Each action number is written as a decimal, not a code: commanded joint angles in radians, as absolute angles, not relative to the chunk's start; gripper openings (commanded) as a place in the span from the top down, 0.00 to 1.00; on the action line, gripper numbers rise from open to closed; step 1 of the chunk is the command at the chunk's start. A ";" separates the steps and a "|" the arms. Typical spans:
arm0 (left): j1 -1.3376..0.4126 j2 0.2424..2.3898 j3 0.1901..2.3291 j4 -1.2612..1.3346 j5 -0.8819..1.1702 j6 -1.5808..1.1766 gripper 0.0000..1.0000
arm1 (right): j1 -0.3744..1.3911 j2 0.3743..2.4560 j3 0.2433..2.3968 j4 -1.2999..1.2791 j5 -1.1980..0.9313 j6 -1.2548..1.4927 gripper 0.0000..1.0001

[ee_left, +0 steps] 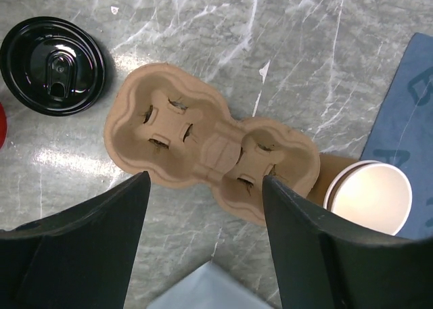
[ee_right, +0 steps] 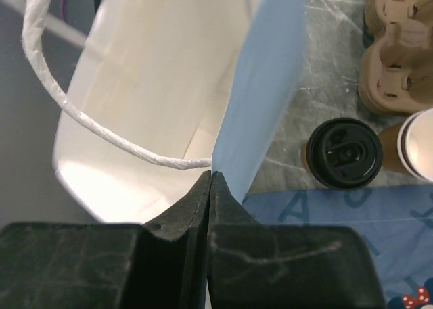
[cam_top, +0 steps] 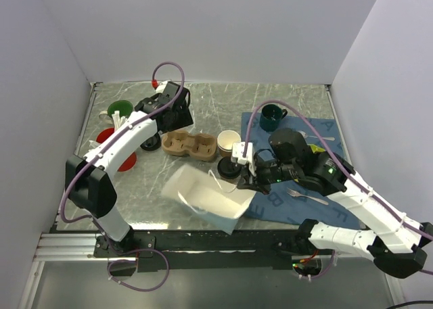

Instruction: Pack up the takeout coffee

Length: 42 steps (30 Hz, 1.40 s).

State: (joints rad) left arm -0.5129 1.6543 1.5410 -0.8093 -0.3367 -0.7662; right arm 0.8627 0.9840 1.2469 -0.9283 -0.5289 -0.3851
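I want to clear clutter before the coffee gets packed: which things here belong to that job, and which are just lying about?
Job: lidded kraft cup, paper bag, cup carrier; probably open kraft cup, loose black lid.
Lying about: green mug, fork, blue mat.

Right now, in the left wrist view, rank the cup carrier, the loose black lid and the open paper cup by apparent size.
1. cup carrier: clearly the largest.
2. black lid and paper cup: too close to rank. The cup stands taller, so it is nearer the camera, and it is partly hidden.
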 commanded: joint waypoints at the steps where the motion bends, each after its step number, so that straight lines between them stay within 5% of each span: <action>1: -0.518 1.631 1.526 -0.784 -0.315 -0.744 0.27 | 0.940 1.002 1.258 -0.928 -0.440 -0.396 1.00; 13: -0.549 1.666 1.454 -0.704 -0.219 -0.698 0.32 | 1.184 0.985 1.167 -0.781 -0.230 -0.284 1.00; 24: -0.571 1.789 1.506 -0.715 -0.232 -0.732 0.34 | 1.246 0.931 1.261 -0.881 -0.149 -0.353 1.00; 42: -0.532 1.836 1.608 -0.749 -0.222 -0.684 0.32 | 1.305 0.979 1.212 -0.679 -0.074 -0.396 1.00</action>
State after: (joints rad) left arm -0.5289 1.8496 1.5814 -0.7547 -0.2447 -0.7090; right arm 1.2728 1.0039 1.2213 -0.7315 -0.1200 -0.3878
